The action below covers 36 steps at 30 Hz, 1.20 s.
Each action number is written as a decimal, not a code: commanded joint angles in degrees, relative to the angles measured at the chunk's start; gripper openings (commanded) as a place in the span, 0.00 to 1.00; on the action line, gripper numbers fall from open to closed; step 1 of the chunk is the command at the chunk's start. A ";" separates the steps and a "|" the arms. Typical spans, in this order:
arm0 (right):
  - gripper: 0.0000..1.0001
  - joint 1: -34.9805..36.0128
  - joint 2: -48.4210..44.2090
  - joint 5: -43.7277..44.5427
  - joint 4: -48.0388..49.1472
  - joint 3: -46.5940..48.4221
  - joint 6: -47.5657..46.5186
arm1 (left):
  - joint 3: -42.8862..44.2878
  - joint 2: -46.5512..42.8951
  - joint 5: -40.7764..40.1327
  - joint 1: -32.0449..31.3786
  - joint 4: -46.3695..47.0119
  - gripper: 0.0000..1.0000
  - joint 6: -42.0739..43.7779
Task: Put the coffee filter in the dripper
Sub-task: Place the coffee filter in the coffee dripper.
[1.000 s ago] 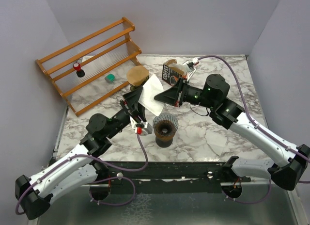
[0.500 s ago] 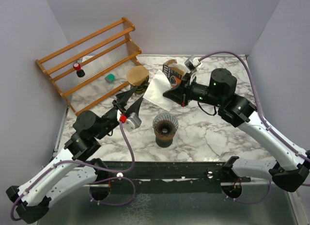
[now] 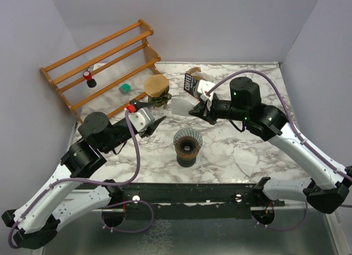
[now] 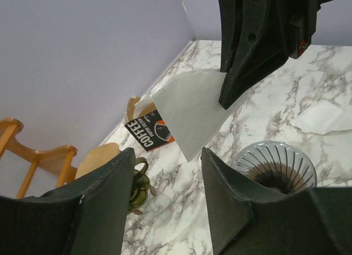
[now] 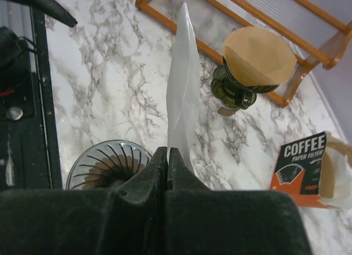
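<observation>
- Right wrist view: R gripper point(image 5: 168, 151) is pinching its fingers together on the lower edge of the white paper coffee filter point(image 5: 184, 73), holding it edge-up.
- Filter is hanging in the air just beyond the ribbed glass dripper point(image 5: 107, 164), not in it.
- L gripper point(image 4: 166, 153) is hovering nearby w/ fingers apart.

Wooden rack point(image 3: 102, 68), filter box point(image 3: 192, 84), green carafe point(image 3: 159, 98)

Lighting is bright and diffuse from overhead. Shadows on the counter point(image 3: 231, 150) are soft. Wrist views blur in the near foreground.
</observation>
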 commanded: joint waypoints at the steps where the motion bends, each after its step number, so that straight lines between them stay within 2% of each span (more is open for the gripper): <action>1: 0.01 1.40 1.12 -4.98 -8.69 4.15 -15.54 | 4.31 0.40 2.74 0.13 -4.68 0.54 -9.75; 5: 0.00 2.93 1.13 -4.20 -12.03 3.96 -26.91 | 12.09 3.64 3.88 0.13 -9.22 0.53 -14.72; 9: 0.00 4.20 0.57 -7.44 -16.74 3.38 -40.58 | 19.78 7.48 7.97 0.12 -14.52 0.58 -17.20; 14: 0.00 5.47 1.58 -7.13 -18.90 5.81 -44.71 | 27.40 12.19 12.45 0.12 -21.69 0.64 -18.17; 20: 0.01 10.30 4.78 -0.85 -24.37 9.35 -48.36 | 28.10 16.55 18.38 0.12 -25.96 0.64 -18.48; 26: 0.01 15.34 8.09 6.73 -28.19 13.04 -48.18 | 27.28 18.87 17.93 0.06 -28.86 0.61 -17.98; 36: 0.00 16.51 8.65 8.73 -27.66 14.01 -47.73 | 23.89 19.99 13.68 -1.08 -33.68 0.60 -17.76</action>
